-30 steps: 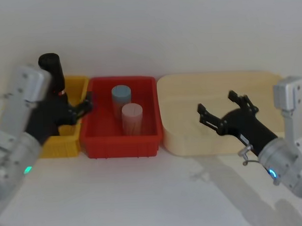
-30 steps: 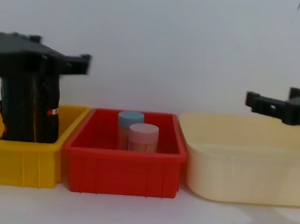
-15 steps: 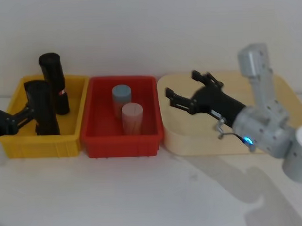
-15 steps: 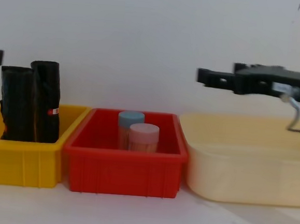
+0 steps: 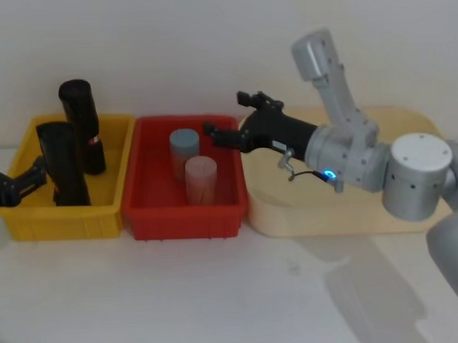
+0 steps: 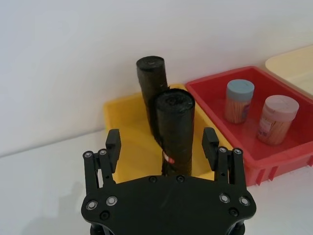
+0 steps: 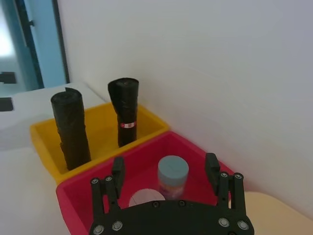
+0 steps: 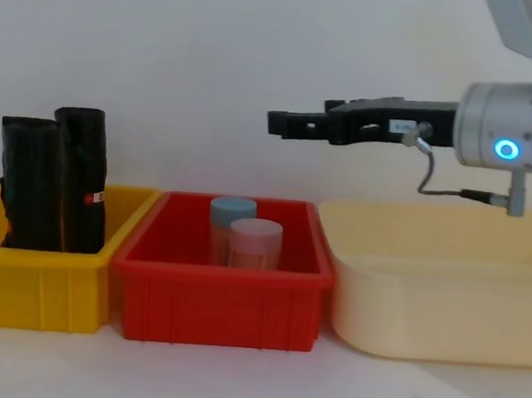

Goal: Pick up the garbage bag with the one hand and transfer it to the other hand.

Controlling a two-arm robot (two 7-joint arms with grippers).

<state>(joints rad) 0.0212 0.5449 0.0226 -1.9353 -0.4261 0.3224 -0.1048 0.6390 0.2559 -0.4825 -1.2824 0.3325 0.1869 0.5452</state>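
The garbage bag is glossy black; the other roll is black with a red band. Yellow bin, red bin, cream tray, white tabletop.

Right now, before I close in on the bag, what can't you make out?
Garbage bag base: chest view, hidden behind the yellow bin wall.
Left end effector: cut off by the left edge in head and chest views.
Band on the other roll: head view, too small to read.
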